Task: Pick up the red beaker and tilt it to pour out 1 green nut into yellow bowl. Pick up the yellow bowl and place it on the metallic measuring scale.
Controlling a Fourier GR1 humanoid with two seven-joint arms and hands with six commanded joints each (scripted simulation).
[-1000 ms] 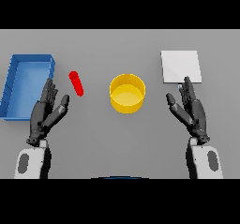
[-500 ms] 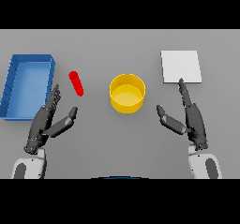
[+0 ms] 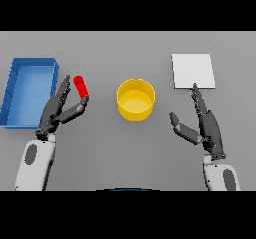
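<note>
I saw the left hand (image 3: pixel 56 112) had moved up to the red beaker (image 3: pixel 81 87), fingers spread, thumb touching its lower end. The right hand (image 3: pixel 204 125) hovered open just in front of the scale (image 3: pixel 193 71).

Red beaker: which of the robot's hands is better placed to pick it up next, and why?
Left. The left hand is open right beside the red beaker, thumb near it. The right hand is across the table, beyond the yellow bowl.

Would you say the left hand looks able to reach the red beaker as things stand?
Probably yes. The left hand is open right beside the red beaker, thumb tip near its lower end, with nothing between them. The blue tray lies on the hand's other side, out of the way.
</note>
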